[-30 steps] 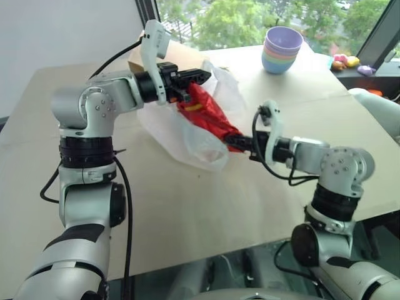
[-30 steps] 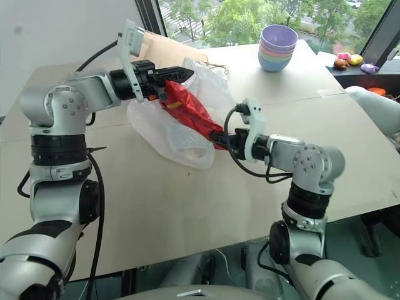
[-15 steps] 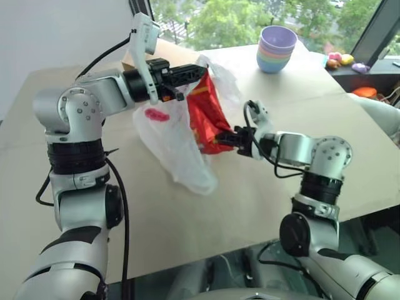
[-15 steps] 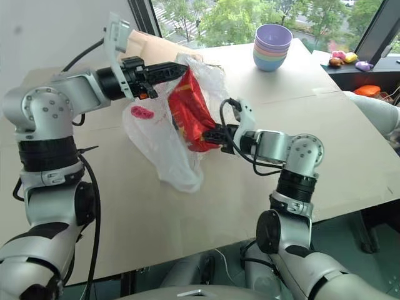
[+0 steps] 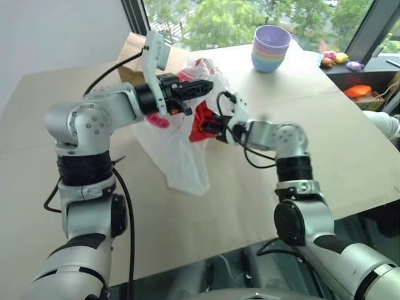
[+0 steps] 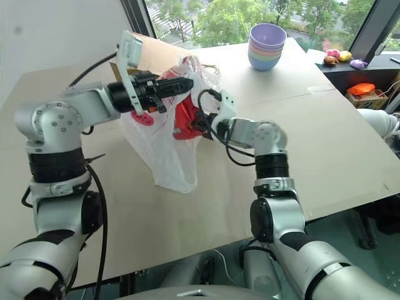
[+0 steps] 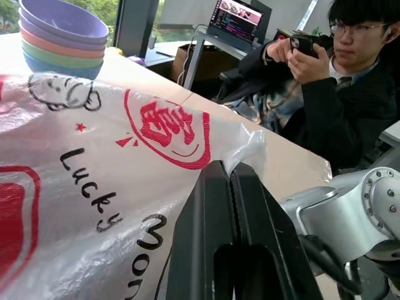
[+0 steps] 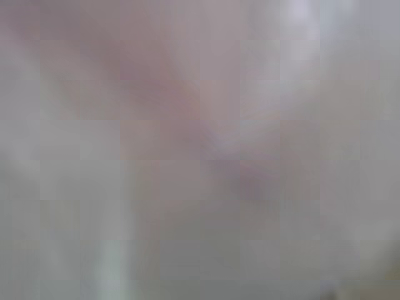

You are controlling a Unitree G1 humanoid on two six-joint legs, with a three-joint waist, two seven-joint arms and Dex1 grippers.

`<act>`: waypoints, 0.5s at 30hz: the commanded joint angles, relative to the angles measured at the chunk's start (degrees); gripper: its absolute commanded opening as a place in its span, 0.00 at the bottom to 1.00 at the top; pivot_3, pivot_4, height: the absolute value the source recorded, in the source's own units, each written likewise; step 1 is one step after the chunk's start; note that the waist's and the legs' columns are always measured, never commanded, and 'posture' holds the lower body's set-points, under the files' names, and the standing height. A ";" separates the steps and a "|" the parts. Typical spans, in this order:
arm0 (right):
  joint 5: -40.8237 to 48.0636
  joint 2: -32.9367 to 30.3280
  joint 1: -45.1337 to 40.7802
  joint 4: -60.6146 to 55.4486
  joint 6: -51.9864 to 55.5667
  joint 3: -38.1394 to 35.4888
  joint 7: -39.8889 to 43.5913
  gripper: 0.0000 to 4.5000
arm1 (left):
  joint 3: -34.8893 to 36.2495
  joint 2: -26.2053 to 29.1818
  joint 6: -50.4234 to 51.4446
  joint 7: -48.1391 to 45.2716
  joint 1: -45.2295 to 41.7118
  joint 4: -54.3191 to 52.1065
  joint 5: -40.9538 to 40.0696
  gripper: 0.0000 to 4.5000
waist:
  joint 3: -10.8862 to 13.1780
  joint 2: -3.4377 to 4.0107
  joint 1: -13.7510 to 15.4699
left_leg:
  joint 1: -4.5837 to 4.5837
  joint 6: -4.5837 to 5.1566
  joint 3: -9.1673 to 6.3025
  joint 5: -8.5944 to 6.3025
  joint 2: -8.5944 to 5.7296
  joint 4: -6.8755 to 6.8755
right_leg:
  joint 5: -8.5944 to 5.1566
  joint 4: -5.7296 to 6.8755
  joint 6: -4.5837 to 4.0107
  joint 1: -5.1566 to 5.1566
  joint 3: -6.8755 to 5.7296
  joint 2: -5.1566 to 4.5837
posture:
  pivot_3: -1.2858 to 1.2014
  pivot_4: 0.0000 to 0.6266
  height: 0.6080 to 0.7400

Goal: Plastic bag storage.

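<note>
Two grippers are working one thing here, and the whole move turns on how they line up. Up high, the left gripper (image 5: 203, 85) is pinched tight on the top edge of the thin, crinkly, translucent white plastic bag with red printed logos (image 5: 178, 156), so the bag hangs straight down beneath those fingers, long axis vertical, its bottom end sagging toward the pale tan table (image 5: 206, 206). From the other side, the right gripper (image 6: 195, 122) pokes in sideways at the bag's upper part, just below and beside the left fingertips, with its jaws clamped on the glossy red chip packet (image 5: 201, 115) that sits bunched inside the film. So the bag's mouth lies directly ahead of the right gripper, while the body of the bag trails downward and away from both.

Nearer arm? For the mouth of the bag, it's a tie; both sets of fingers are almost touching there. For the hanging tail, neither is close.

My read: the next move needs the red packet settled deeper while the left pinch holds the mouth up. Behind the left gripper, a flat brown paper bag (image 5: 134, 53) lies on the table, and a stack of pastel bowls (image 5: 270, 48) stands well apart.
</note>
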 commanded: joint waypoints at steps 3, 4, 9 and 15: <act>-1.65 3.82 1.08 -4.36 -1.65 7.55 7.56 0.32 | 0.37 -1.08 -3.95 4.39 -0.32 -0.49 2.85 0.00 | 0.00 0.00 0.00 | -0.06 0.00 0.00 0.00 0.00 0.02 | 0.00 -0.02 0.00 -0.03 0.00 0.00 | 0.52 0.24 1.00; -0.20 3.30 1.97 -6.22 0.66 7.33 8.00 0.43 | 0.72 -1.15 -4.72 5.02 -0.71 0.79 3.49 0.00 | 0.00 0.00 0.06 | -0.05 0.00 0.00 0.00 0.00 0.02 | 0.00 -0.02 0.00 -0.03 0.00 0.00 | 0.52 0.24 1.00; 0.06 0.77 3.72 -12.88 2.42 10.71 11.83 0.73 | 2.32 -2.25 -6.57 6.69 -1.65 5.50 4.07 0.00 | -0.02 0.01 0.39 | -0.04 0.00 -0.09 0.00 0.00 0.03 | 0.00 -0.02 0.00 0.00 -0.09 0.00 | 0.52 0.24 1.00; -8.01 -5.79 6.09 -19.84 -1.52 18.87 14.25 0.99 | 2.01 -2.08 -8.50 6.14 -2.99 9.59 4.90 0.00 | -0.02 0.01 0.46 | -0.06 0.00 -0.09 0.00 -0.01 0.04 | 0.00 -0.03 0.00 -0.01 -0.09 -0.02 | 0.52 0.24 1.00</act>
